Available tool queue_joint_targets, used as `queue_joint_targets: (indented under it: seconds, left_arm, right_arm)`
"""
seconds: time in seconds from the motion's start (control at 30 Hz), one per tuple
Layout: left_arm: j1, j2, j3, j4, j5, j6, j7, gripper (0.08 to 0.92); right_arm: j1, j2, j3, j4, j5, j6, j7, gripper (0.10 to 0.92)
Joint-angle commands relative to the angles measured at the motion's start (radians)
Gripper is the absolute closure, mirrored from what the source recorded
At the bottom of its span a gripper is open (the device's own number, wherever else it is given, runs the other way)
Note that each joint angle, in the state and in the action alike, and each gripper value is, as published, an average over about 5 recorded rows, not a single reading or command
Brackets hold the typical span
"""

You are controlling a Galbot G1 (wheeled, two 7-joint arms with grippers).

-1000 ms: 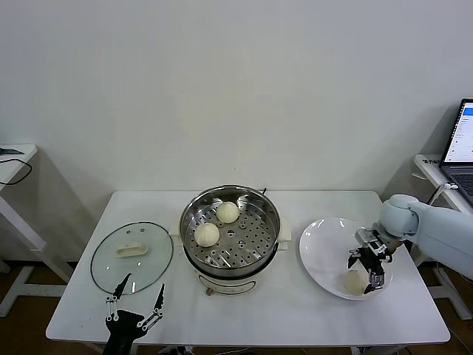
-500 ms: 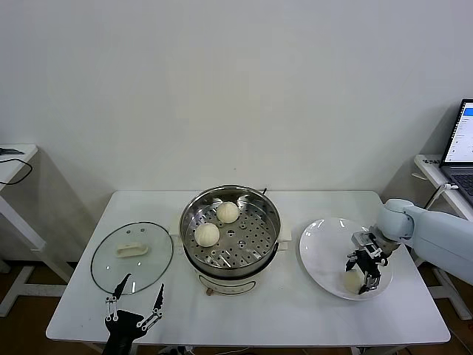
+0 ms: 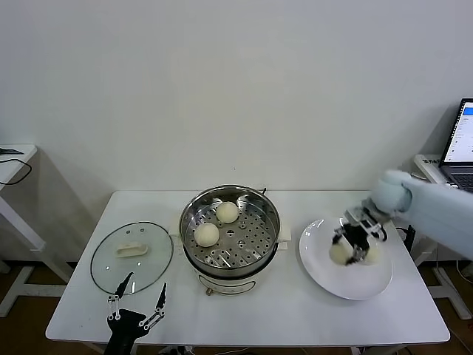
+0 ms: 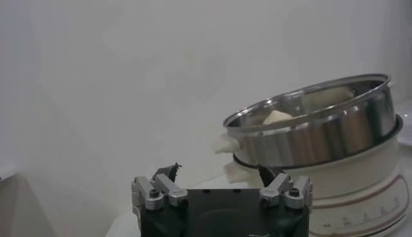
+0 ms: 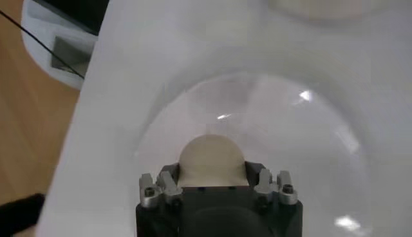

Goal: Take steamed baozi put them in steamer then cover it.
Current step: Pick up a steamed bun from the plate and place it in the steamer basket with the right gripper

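Lab or office: bare white wall (image 3: 236, 89), folding table (image 3: 251, 310), laptop (image 3: 462, 144) on side desk.

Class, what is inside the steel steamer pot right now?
Two buns sit on the holed tray inside the steamer. Whatever lies beneath the tray is hidden. The glass lid lies apart on the table.

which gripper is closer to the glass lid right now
Left. The left gripper hangs open just off the near edge of the glass lid. The right gripper is across the table beyond the steamer, holding a baozi above the plate.
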Motion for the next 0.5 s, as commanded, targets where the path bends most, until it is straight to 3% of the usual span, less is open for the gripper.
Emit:
queue_joint_targets:
  seconds: [0.03,0.27,0.5]
  left_arm:
    - [0.008,0.003,-0.003,-0.010,0.000,0.000,0.000,0.177]
    - [0.011,0.003,-0.007,-0.017,-0.001,-0.003,-0.001,0.177]
    - [0.010,0.003,-0.009,-0.025,-0.002,-0.006,-0.005,0.177]
  right_arm:
    - [0.289,0.215,-0.027,0.102,-0.008,0.240,-0.006,0.357]
    - [0.295,0.386,-0.010,0.143,-0.067,0.374,0.033,0.355]
    - [0.215,0.453,-0.025,0.182,-0.197,0.497,0.081,0.356]
